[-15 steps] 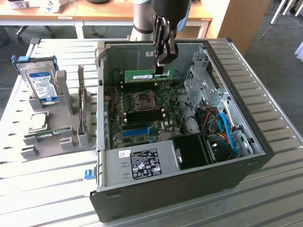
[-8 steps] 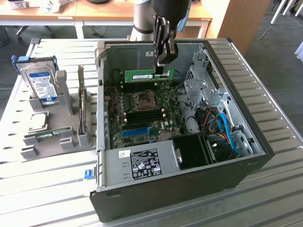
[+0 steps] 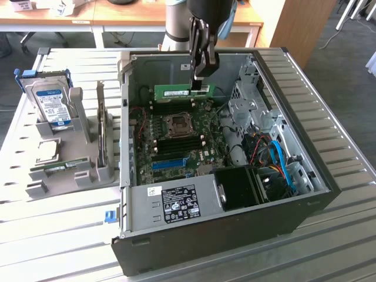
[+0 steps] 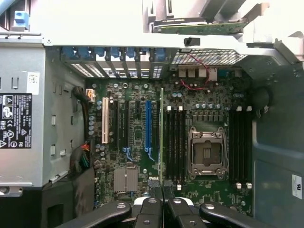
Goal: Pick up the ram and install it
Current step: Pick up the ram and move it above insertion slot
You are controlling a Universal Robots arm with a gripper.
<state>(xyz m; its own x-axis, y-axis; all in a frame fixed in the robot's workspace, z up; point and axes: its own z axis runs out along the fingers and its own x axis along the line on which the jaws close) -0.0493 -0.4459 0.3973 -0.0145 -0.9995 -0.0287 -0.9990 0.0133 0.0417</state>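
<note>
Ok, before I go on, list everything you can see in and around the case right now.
ram: two, green, one held above the motherboard near the case's far wall, one lying in the holder
computer case: one, black and grey, open, lying on the table
motherboard: one, green, on the case floor
power supply: one, grey with a black label, along the case's near wall
hard drive: one, blue-labelled, upright in the holder at the exterior view's left
processor chip: one, silver, square, in the holder in front of the hard drive
holder: one, grey, beside the case
table: one, silver slatted metal, under everything
gripper: one, black, shut on the ram
</note>
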